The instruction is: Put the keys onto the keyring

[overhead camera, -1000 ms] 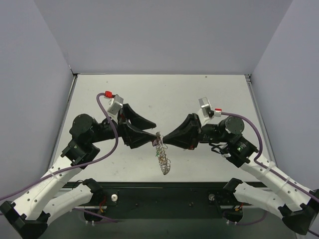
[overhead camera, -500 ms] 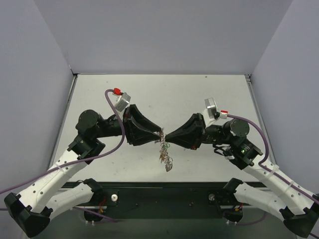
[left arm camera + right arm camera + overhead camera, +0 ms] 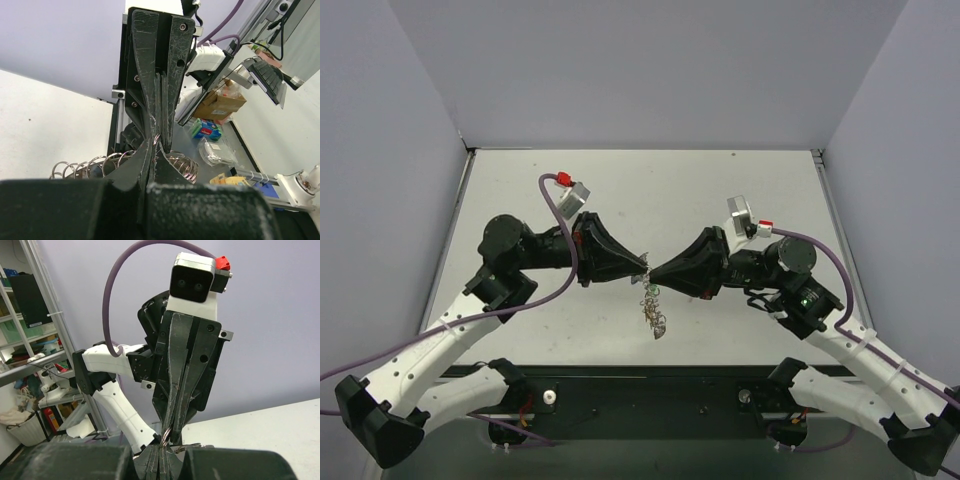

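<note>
Pale tabletop [image 3: 740, 180], lilac walls [image 3: 650, 70]. Silvery ribbed metal keyring [image 3: 651, 297] hangs mid-air over centre, small coloured-head keys [image 3: 657, 324] dangling under it. Left gripper [image 3: 642, 266] & right gripper [image 3: 656, 275] meet tip to tip, both clenched on its top rim. Ring prob. light, stiff, slippery, swingy; grip rim, not keys.

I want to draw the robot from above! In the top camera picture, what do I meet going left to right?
Left arm's red plug → left wrist camera → left end effector → right end effector → right wrist camera. The keyring hangs below where the two meet, so I leave it out.
</note>
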Controlling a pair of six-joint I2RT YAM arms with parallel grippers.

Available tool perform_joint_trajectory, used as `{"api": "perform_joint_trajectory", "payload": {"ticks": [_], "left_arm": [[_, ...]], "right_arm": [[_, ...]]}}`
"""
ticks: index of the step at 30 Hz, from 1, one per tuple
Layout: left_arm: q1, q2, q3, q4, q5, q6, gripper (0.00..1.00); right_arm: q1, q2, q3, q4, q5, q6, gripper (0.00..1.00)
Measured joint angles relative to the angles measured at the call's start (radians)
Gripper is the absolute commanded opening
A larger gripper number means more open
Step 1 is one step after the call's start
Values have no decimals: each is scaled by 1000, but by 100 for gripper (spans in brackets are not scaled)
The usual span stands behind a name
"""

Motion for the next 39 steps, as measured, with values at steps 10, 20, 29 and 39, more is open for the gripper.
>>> {"api": "perform_joint_trajectory", "payload": {"ticks": [10, 20, 29, 39], "left_arm": [[-20, 16, 282, -533, -85, 312, 0], [-249, 259, 743, -1203, -443, 732, 0], [-320, 389, 795, -1443, -623, 855, 0], [-320, 349, 825, -1460, -628, 890, 0]], "right_arm": [[0, -36, 11, -123, 72, -111, 57], [0, 13, 204, -402, 50, -298, 46], [0, 111, 243, -537, 24, -372, 43], [0, 111, 243, -602, 20, -412, 42]]}}
